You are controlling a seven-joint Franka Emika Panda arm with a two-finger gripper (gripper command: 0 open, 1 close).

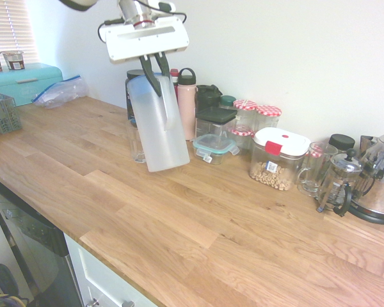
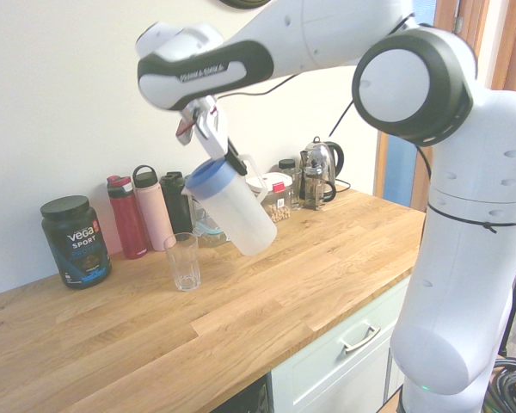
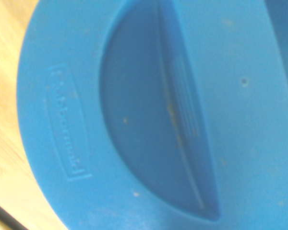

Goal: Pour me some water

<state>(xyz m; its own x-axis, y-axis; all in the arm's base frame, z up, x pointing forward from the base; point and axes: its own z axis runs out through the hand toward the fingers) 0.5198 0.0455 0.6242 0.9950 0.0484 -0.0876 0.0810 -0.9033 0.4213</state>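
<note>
One pincer [image 2: 232, 157] grips the pitcher [image 2: 235, 206] by its handle. Tilted, the pitcher hangs just above the drinking glass [image 2: 182, 261]

The water's pitcher [image 2: 234, 211] is tall, frosted and translucent, with a round blue lid [image 3: 149, 115] and a side handle. It hangs clear of the wooden counter, tilted with its lid end leaning over the small clear glass [image 2: 182, 261] standing below. No liquid is plainly visible inside.
</note>
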